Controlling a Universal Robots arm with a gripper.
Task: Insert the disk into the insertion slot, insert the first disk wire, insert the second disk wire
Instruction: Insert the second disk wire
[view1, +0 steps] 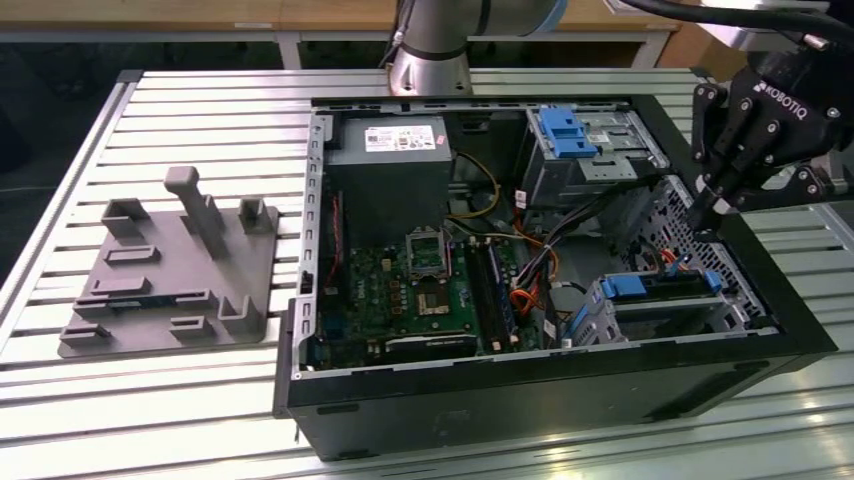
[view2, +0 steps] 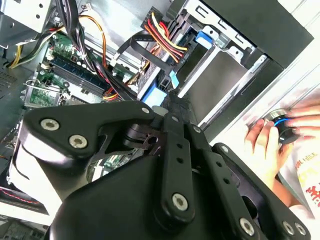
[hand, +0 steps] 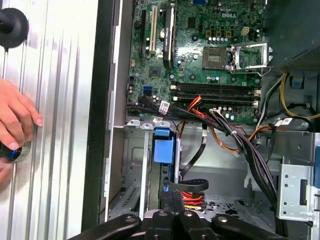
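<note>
The disk (view1: 657, 287), in its bright blue caddy (hand: 164, 150), lies inside the insertion slot (view1: 674, 318), a silver perforated cage at the case's corner on the exterior view's right. My black gripper (view1: 711, 212) hangs just above the disk's wire end, fingers pressed together with nothing visible between them. In the first wrist view my gripper (hand: 173, 196) is beside a black connector with red, yellow and black wires (hand: 192, 198), and a flat black cable (hand: 194, 184) loops right there. In the second wrist view my gripper (view2: 172, 104) points at the blue caddy (view2: 156, 94).
The open computer case (view1: 534, 385) rests on a slatted metal table (view1: 174, 400). A taller cage with a blue latch (view1: 577, 135) and a grey power supply (view1: 390, 145) stand at the back. A grey fixture plate (view1: 174, 270) lies at the exterior view's left. A person's hand (hand: 15, 125) holds a knob outside the case.
</note>
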